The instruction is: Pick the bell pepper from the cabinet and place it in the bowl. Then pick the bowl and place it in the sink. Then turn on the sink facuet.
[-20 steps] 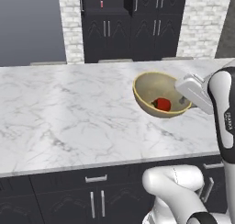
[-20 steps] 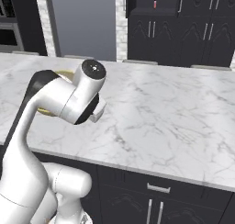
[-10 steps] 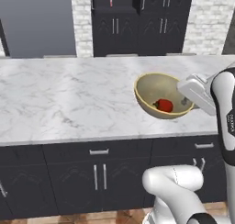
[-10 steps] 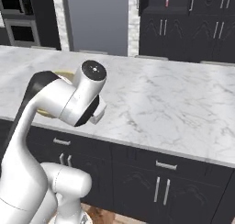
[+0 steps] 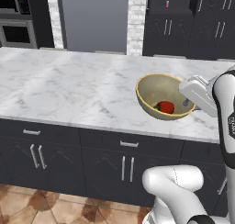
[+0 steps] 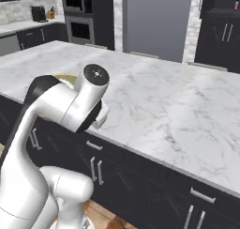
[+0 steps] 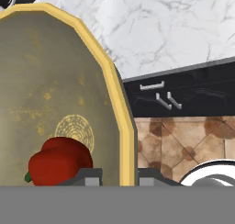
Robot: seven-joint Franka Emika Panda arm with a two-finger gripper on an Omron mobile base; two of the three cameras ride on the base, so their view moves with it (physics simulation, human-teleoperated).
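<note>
The bowl sits at centre right of the left base view, tilted so its mouth faces the camera, over the near part of the marble counter, and appears lifted rather than resting flat. The pepper lies inside it, low against the inner wall. The gripper is nearly closed, pinching the bowl's rim: in the hand view the yellow rim runs down between the two fingertips, one inside the wall and one outside, at lower centre of that frame. The bowl is deep, round and thin-walled, tan inside with a brighter yellow edge; the surface is smooth and matte, with faint speckling and a ring pattern at the base. It is judged rigid and fairly light, but a one-sided rim hold lets it swing and slip, so it should be carried slowly. The pepper is glossy, lobed and red with a green stem; being loose and rounded, it is likely to roll if the tilt increases. The counter is hard, polished white stone with grey veining.
</note>
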